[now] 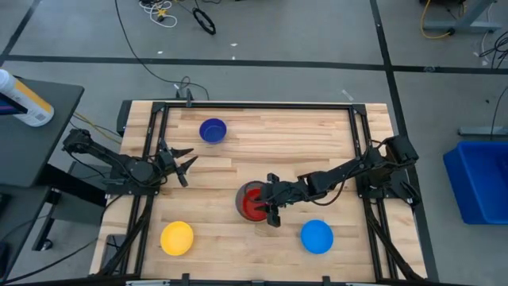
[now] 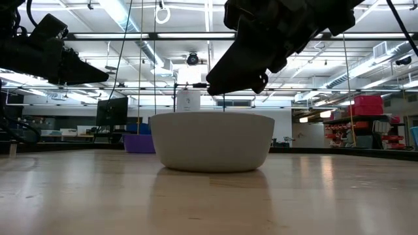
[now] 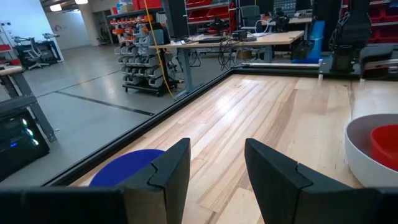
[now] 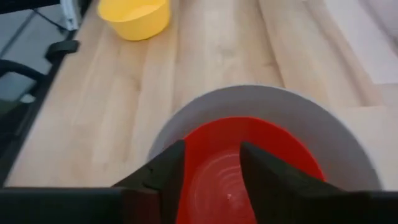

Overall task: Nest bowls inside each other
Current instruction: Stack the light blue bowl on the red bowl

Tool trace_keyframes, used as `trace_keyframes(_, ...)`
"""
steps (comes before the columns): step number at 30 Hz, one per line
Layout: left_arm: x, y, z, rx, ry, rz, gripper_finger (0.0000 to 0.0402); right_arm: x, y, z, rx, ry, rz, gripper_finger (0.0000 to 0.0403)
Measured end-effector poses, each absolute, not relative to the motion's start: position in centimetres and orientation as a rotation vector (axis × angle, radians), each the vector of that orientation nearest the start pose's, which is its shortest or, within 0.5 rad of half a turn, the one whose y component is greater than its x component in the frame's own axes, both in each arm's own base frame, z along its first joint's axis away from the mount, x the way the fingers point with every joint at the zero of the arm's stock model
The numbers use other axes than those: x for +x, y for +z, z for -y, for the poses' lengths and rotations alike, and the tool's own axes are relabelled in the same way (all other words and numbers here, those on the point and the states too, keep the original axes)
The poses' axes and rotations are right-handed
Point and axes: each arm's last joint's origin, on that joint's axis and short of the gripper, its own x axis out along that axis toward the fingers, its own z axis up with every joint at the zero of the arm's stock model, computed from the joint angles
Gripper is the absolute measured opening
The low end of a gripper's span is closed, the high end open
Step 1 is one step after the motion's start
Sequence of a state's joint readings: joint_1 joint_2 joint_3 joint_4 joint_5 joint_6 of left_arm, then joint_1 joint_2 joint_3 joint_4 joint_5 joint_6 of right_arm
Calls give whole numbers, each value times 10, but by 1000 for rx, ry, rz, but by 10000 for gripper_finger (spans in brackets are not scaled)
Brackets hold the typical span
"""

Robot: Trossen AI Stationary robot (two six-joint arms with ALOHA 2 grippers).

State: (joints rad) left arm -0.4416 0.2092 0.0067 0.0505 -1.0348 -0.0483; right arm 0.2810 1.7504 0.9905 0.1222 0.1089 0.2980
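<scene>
The red bowl (image 1: 252,204) sits nested in the grey bowl (image 1: 240,197) at the table's middle; it also shows in the right wrist view (image 4: 249,143). My right gripper (image 4: 211,168) hangs open just above them, its fingers over the red bowl's right side. In the low view the gripper (image 2: 219,85) stands clear above the grey bowl's rim (image 2: 212,116). The dark blue bowl (image 1: 213,131) stands at the far left, the yellow bowl (image 1: 177,237) at the near left, and the light blue bowl (image 1: 317,237) at the near right. My left gripper (image 1: 186,163) waits open at the left.
Black frame rails (image 1: 151,159) run along the table's left and right sides. Bare wood lies between the bowls. Beyond the table, a blue bin (image 1: 480,179) stands at the right and a cart with a bottle (image 1: 24,99) at the left.
</scene>
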Motion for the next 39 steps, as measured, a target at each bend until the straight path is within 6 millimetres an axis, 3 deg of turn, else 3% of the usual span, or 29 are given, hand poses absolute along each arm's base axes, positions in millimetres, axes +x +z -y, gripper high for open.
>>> trace_keyframes(11,97,155,18,61,602,-104,163,340,183,-107,193,-6,-684,186)
trace_keyframes(20,97,155,18,47,603,-100,162,273,223,-122,203,-262,-820,199)
trace_keyframes(34,97,153,18,56,605,-111,162,213,207,-159,388,-398,-1145,200)
trace_keyframes(39,98,153,19,58,606,-116,162,194,206,-174,433,-452,-1171,200)
